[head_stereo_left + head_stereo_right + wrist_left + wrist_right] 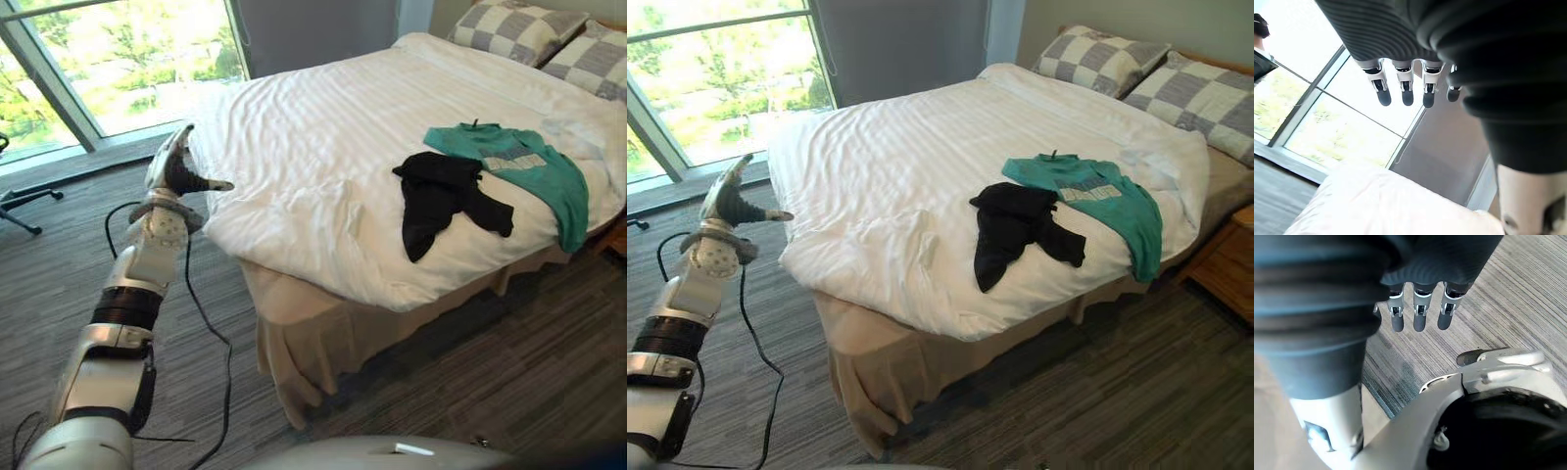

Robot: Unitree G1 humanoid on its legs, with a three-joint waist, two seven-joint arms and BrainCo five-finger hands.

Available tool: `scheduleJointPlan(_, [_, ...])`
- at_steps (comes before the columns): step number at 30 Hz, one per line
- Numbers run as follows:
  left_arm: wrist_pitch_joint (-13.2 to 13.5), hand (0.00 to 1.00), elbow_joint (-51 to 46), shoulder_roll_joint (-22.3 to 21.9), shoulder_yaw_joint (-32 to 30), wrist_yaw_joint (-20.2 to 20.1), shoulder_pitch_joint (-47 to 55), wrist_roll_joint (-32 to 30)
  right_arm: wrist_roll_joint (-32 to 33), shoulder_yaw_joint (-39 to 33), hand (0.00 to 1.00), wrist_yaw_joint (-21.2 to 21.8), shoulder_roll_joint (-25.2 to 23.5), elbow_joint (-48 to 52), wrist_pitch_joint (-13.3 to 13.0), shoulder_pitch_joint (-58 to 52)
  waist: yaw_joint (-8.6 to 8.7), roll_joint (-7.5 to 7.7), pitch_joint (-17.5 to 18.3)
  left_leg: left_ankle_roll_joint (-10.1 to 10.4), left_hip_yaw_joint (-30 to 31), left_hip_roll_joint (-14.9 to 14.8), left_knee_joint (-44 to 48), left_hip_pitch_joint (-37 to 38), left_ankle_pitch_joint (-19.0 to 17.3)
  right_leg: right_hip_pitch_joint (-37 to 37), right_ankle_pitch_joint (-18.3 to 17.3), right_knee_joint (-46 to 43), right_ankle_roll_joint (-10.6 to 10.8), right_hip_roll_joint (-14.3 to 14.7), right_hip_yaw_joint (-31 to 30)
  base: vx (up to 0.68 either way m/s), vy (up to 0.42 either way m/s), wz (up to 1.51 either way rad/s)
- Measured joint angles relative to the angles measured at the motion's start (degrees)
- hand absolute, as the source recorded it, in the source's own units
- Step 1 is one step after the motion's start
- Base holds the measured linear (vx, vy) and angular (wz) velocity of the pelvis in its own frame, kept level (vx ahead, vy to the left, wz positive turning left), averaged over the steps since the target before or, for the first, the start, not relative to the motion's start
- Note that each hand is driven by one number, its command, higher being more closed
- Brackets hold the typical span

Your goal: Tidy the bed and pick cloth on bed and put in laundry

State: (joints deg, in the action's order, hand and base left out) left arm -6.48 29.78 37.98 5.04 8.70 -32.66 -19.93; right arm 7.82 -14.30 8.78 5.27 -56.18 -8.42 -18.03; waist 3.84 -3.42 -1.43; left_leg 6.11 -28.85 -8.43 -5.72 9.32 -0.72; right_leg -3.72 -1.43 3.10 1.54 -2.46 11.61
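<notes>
A black garment (441, 196) lies crumpled on the white bed cover (313, 147) near the bed's near right side. A teal shirt (519, 162) is spread just beyond it, and one part hangs over the edge. My left hand (174, 162) is raised beside the bed's near left corner, apart from both garments. Its fingers (1400, 90) are straight and hold nothing, with the white cover (1386, 205) showing past them. My right hand (1418, 316) hangs over the striped carpet (1508, 298) with straight, empty fingers.
Two checkered pillows (514, 29) lie at the head of the bed. A wooden nightstand (1225, 259) stands at the bed's right. A large window (118, 59) runs behind the left corner, with a dark stand's legs (24, 201) on the floor under it.
</notes>
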Motion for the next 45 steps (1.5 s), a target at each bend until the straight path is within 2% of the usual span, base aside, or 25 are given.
scheduleJointPlan(1, [-0.5, 0.0, 0.7, 0.0, 0.3, 0.0, -0.7, -0.4, 0.0, 0.0, 0.0, 0.0, 0.0, 0.2, -0.1, 0.0, 0.05, 0.12, -0.1, -0.1, -0.4, -0.1, 0.0, -0.7, 0.1, 0.9, 0.1, -0.1, 0.0, 0.0, -0.2, -0.05, -0.033, -0.18])
scheduleJointPlan(2, [-1.4, 0.0, 2.2, 0.1, 1.7, 0.1, -2.6, -4.3, 0.5, 0.0, 0.0, 0.0, -0.1, 0.5, -0.1, 0.2, 0.04, -0.01, -0.9, -0.1, -0.5, -0.1, 0.0, -2.5, 0.4, 2.8, 0.4, -0.5, -0.2, 0.1, -0.7, -0.07, -0.041, -0.15])
scheduleJointPlan(4, [-2.4, 0.0, 3.9, 0.3, 3.7, 0.6, -6.7, -8.6, 1.9, 0.1, 0.0, 0.2, 0.1, 0.7, -0.1, 1.6, -0.03, 0.78, -2.8, -0.6, -0.5, 0.0, 0.2, -5.4, 1.3, 6.6, 0.6, -2.3, -0.4, 0.1, -1.8, -0.06, -0.038, -0.11])
scheduleJointPlan(5, [-3.1, 0.0, 4.4, 1.1, 4.5, 1.4, -9.8, -10.1, 2.4, 0.1, 0.0, 0.3, 0.1, 0.8, -0.1, 3.6, 0.01, 0.99, -5.4, -1.0, -0.6, 0.1, 0.2, -7.6, 2.3, 9.5, 1.0, -3.7, -0.5, 0.0, -2.5, -0.07, -0.022, -0.11])
scheduleJointPlan(6, [-3.7, 0.0, 5.3, 1.5, 4.5, 2.7, -13.2, -10.8, 3.6, 0.1, 0.0, 0.6, 0.1, 0.8, -0.3, 5.5, 0.18, 1.28, -8.2, -1.5, -0.8, 0.6, 0.2, -10.0, 3.1, 12.5, 1.7, -4.4, -0.9, -0.1, -3.0, -0.09, -0.015, -0.12])
scheduleJointPlan(11, [-6.9, 0.0, 6.3, 1.6, 4.6, 8.1, -22.4, -10.0, 7.2, 0.1, 0.0, 2.1, 0.2, 2.8, -2.4, 9.3, 0.91, 1.83, -16.2, -2.2, -2.5, 0.6, 0.7, -14.8, 4.2, 18.1, 3.8, -4.5, -1.6, 0.2, -5.6, -0.04, -0.005, -0.22])
scheduleJointPlan(15, [-6.8, 0.0, 6.3, 1.6, 4.7, 11.9, -30.7, -10.0, 9.5, 0.6, 0.0, 4.0, 0.4, 6.7, -4.4, 9.6, 1.22, 2.48, -17.8, -2.2, -3.8, 0.3, 2.1, -18.8, 4.2, 22.7, 4.0, -5.7, -1.9, 0.2, -6.8, 0.01, -0.008, -0.13])
scheduleJointPlan(18, [-6.9, 0.0, 6.2, 1.6, 7.2, 11.8, -35.6, -10.1, 11.3, 1.7, 0.0, 5.3, 0.7, 9.4, -5.2, 10.0, 1.27, 3.07, -19.5, -2.2, -4.0, 0.1, 3.5, -20.6, 4.2, 24.6, 4.0, -6.7, -1.9, 0.0, -7.4, -0.02, 0.001, -0.05])
scheduleJointPlan(19, [-6.9, 1.0, 6.3, 1.6, 7.7, 11.7, -36.8, -10.3, 12.1, 1.8, 0.0, 5.9, 0.8, 9.8, -5.6, 10.8, 1.24, 3.33, -20.4, -2.2, -4.1, 0.1, 4.0, -21.2, 4.2, 25.3, 4.0, -7.3, -1.9, 0.0, -7.7, -0.04, -0.01, -0.01])
scheduleJointPlan(21, [-7.6, 1.0, 6.3, 1.5, 8.6, 10.4, -38.7, -13.3, 15.4, 2.3, 0.0, 6.8, 1.5, 10.8, -5.8, 12.3, 1.29, 3.46, -21.7, -2.2, -4.1, 0.0, 4.9, -23.6, 4.2, 27.6, 4.0, -8.0, -1.9, -0.3, -7.7, -0.07, -0.019, 0.02])
scheduleJointPlan(22, [-9.1, 1.0, 6.5, 1.5, 8.9, 6.6, -39.4, -16.9, 18.1, 2.8, 0.0, 7.4, 2.4, 11.5, -5.8, 13.6, 1.29, 3.51, -22.0, -2.3, -4.1, 0.1, 4.9, -25.4, 4.2, 29.7, 4.0, -8.4, -2.0, -0.3, -7.8, -0.07, -0.02, 0.02])
scheduleJointPlan(24, [-10.0, 1.0, 6.6, 1.5, 9.1, 3.1, -39.6, -18.5, 20.1, 2.8, 0.0, 7.8, 2.9, 12.2, -5.8, 14.4, 1.29, 3.49, -23.1, -2.6, -4.1, 0.1, 4.9, -26.1, 4.4, 30.6, 4.1, -8.7, -2.0, -0.4, -7.7, -0.05, -0.012, 0.04])
scheduleJointPlan(25, [-11.3, 1.0, 8.5, 1.4, 10.6, -2.9, -39.6, -19.0, 22.6, 2.7, 0.0, 8.6, 4.0, 12.7, -5.7, 15.8, 1.26, 3.52, -24.4, -2.6, -4.2, 0.0, 4.8, -26.7, 4.5, 31.4, 4.2, -9.2, -2.0, -0.4, -7.7, -0.04, -0.009, 0.03])
scheduleJointPlan(26, [-11.5, 1.0, 8.9, 1.3, 10.8, -3.7, -39.6, -19.0, 22.7, 2.7, 0.0, 8.7, 4.2, 12.7, -5.7, 16.1, 1.24, 3.56, -24.6, -2.6, -4.2, 0.0, 4.8, -26.7, 4.5, 31.4, 4.2, -9.2, -2.0, -0.4, -7.7, -0.05, -0.011, 0.02])
scheduleJointPlan(27, [-11.9, 1.0, 10.1, 0.8, 10.8, -7.1, -39.6, -18.5, 24.2, 2.7, 0.0, 9.2, 5.1, 13.2, -5.7, 16.6, 1.22, 3.5, -25.2, -2.7, -4.2, 0.0, 4.8, -27.1, 4.5, 31.9, 4.2, -9.4, -2.0, -0.5, -7.7, 0.0, 0.0, 0.0])
scheduleJointPlan(31, [-12.6, 1.0, 10.1, 1.1, 10.6, -15.7, -41.6, -17.2, 28.0, 1.2, 0.0, 11.0, 7.1, 14.2, -4.7, 18.6, 1.26, 3.51, -25.2, -3.0, -4.3, 0.0, 4.8, -28.4, 4.7, 33.4, 4.2, -9.7, -1.9, -0.8, -7.7, -0.01, -0.005, 0.03])
scheduleJointPlan(33, [-13.5, 1.0, 10.9, 1.2, 10.7, -22.5, -42.7, -16.3, 29.3, 0.9, 0.0, 13.1, 9.0, 14.8, -3.5, 20.5, 1.32, 3.51, -25.2, -3.0, -4.6, 0.1, 4.8, -28.4, 4.7, 33.4, 4.2, -9.7, -1.9, -1.0, -7.7, 0.03, 0.011, 0.0])
scheduleJointPlan(36, [-14.3, 1.0, 12.1, 1.3, 10.9, -26.4, -43.9, -14.3, 30.9, -1.2, 0.0, 15.7, 9.6, 15.0, -2.4, 22.3, 1.43, 3.51, -25.2, -3.0, -5.0, 0.2, 4.8, -28.4, 4.7, 33.4, 4.2, -9.7, -1.8, -1.1, -7.7, 0.03, 0.001, -0.01])
scheduleJointPlan(41, [-14.5, 1.0, 14.3, 2.1, 15.3, -27.1, -45.9, -10.2, 31.1, -1.8, 0.0, 18.6, 11.8, 15.0, -1.2, 22.9, 1.6, 3.32, -25.1, -3.0, -5.3, 0.5, 4.7, -28.2, 4.7, 33.4, 4.4, -9.7, -1.6, -1.5, -7.7, 0.0, 0.0, 0.0])
scheduleJointPlan(43, [-13.9, 1.0, 15.0, 2.2, 16.0, -27.1, -46.5, -8.8, 31.0, -3.2, 0.0, 19.1, 11.6, 14.7, -1.1, 22.9, 1.68, 3.28, -25.1, -3.0, -5.3, 0.7, 4.7, -28.0, 4.7, 33.0, 4.5, -9.7, -1.4, -1.7, -7.7, 0.0, 0.0, 0.0])
scheduleJointPlan(45, [-11.6, 1.0, 16.9, 2.4, 18.7, -26.5, -46.6, -6.8, 30.5, -3.5, 0.0, 19.3, 11.6, 13.7, -1.2, 22.8, 1.75, 3.27, -25.1, -3.1, -5.3, 1.0, 4.2, -26.4, 4.8, 31.7, 4.5, -9.7, -1.4, -1.9, -7.7, 0.03, 0.015, 0.0])
